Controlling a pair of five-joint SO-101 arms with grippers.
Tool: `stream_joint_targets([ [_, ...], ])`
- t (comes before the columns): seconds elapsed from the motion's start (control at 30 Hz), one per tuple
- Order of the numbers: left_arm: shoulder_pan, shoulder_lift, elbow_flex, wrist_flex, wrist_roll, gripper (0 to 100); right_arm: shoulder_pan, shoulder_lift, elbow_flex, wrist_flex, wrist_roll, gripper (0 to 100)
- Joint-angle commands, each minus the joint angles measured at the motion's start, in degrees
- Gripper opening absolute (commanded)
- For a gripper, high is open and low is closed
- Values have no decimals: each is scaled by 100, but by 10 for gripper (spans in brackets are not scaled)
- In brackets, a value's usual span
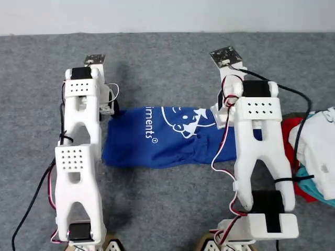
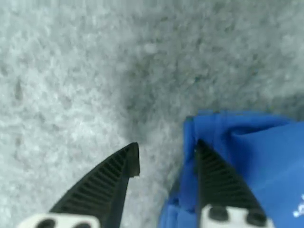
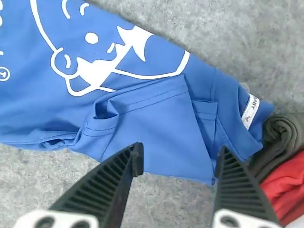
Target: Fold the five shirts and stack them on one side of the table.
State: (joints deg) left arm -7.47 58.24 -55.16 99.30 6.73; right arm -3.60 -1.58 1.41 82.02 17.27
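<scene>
A blue shirt (image 1: 170, 138) with a white cartoon print lies folded into a long band across the grey table between the two arms. My left gripper (image 2: 166, 159) stands open at the shirt's left far corner (image 2: 237, 142); one finger rests on the blue cloth, the other over bare carpet. My right gripper (image 3: 178, 161) hangs open above the shirt's collar end (image 3: 156, 109), where a sleeve is folded over and a neck label (image 3: 250, 110) shows. In the high view the left arm's gripper (image 1: 109, 107) meets the shirt's corner.
A heap of unfolded shirts, white (image 1: 322, 141), red (image 1: 293, 130) and teal (image 1: 309, 183), lies at the table's right edge beside the right arm. A dark olive garment (image 3: 280, 135) touches the blue shirt's collar end, with red cloth beyond it. Grey carpet (image 1: 167, 68) covers the table.
</scene>
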Motion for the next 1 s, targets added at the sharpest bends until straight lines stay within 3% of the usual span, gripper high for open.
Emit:
stream_joint_targets([
  [0.0, -9, -1099, 13, 114, 53, 194, 31, -295, -202, 57, 97, 259],
  [0.27, 35, -2295, 875, 123, 53, 195, 31, -303, -211, 233, 88, 259],
  [0.5, -141, -1996, 2413, -88, 53, 195, 31, -312, -211, 418, 88, 259],
  [0.97, 220, -1266, 2492, -141, 53, 195, 31, -312, -202, 418, 70, 259],
])
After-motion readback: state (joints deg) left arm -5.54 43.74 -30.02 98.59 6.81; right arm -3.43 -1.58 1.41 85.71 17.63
